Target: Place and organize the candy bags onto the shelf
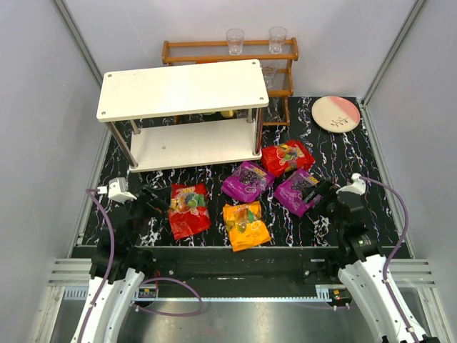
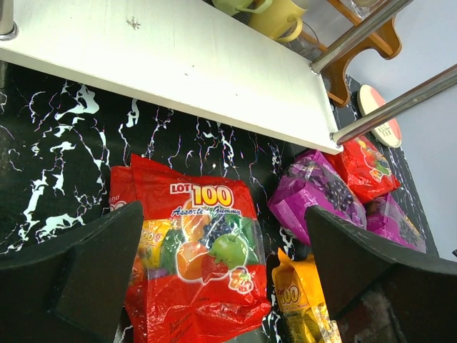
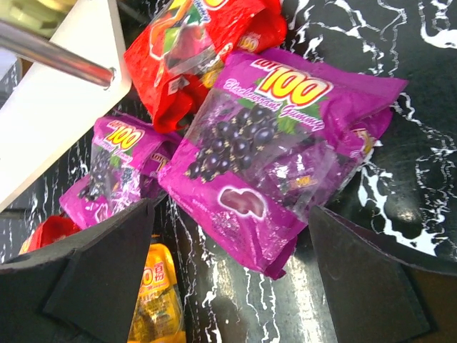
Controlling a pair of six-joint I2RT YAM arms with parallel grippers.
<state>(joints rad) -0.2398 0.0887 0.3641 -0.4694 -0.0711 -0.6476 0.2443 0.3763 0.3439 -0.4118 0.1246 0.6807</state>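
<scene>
Five glossy, pillow-shaped plastic candy bags lie on the black, white-veined surface (image 1: pixel 357 153), in front of the white two-tier shelf (image 1: pixel 182 89) with silver metal legs. A red bag (image 1: pixel 188 209) printed with fruit lies nearest the left arm, and the orange bag (image 1: pixel 245 225) is just beside it on the right. A purple bag (image 1: pixel 247 181) lies behind the orange one, near the shelf's front right leg. The second red bag (image 1: pixel 286 157) lies just right of that leg, touching the second purple bag (image 1: pixel 298 191).

The left gripper (image 2: pixel 225 243) points at the near red bag, its fingers wide apart and holding nothing. The right gripper (image 3: pixel 232 243) faces the second purple bag, also spread wide and empty.
</scene>
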